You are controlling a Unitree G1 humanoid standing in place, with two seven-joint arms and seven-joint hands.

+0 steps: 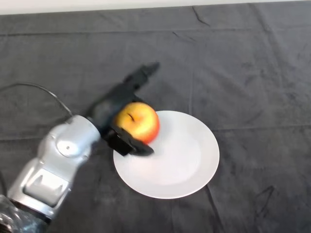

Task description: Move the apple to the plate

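Observation:
A red and yellow apple (138,121) sits at the left rim of a white plate (182,160) in the middle of the table. My left hand (114,104) comes in from the lower left and lies around the apple. Its fingers (144,74) stretch out straight behind the apple, pointing to the far right and standing clear of it at the tips. Its thumb (135,146) lies on the near side of the apple, over the plate's rim. The apple rests between the thumb and the fingers. The side of the apple facing the palm is hidden.
A dark creased cloth (243,73) covers the whole table. A pale strip of the table's far edge (146,5) shows along the top of the view.

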